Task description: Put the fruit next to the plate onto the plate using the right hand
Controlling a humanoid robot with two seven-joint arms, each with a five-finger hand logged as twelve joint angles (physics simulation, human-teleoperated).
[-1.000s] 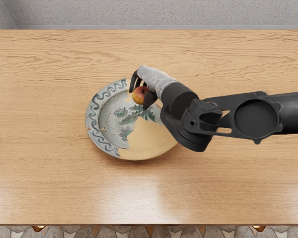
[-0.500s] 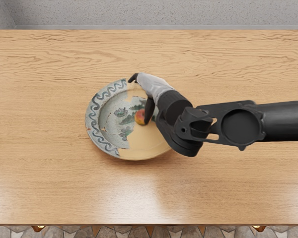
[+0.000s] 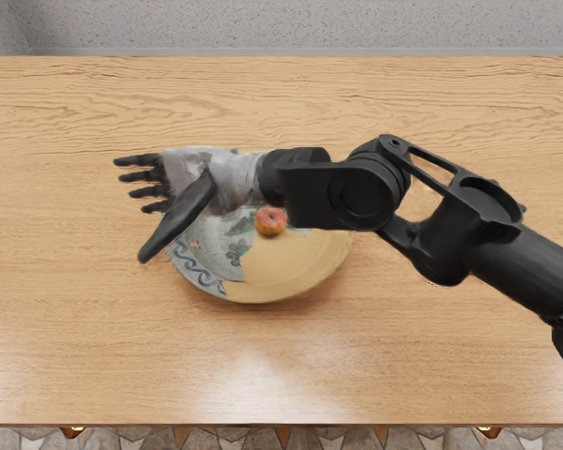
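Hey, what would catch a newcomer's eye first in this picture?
The big black arm reaching in from the right, its right hand spread open over the left rim of the plate. Then the small reddish fruit lying on that patterned plate.

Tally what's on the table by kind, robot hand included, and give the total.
Decorated plate: 1
Apple, lying on the plate: 1
Right robot hand, open over the plate's left rim: 1
Total: 3
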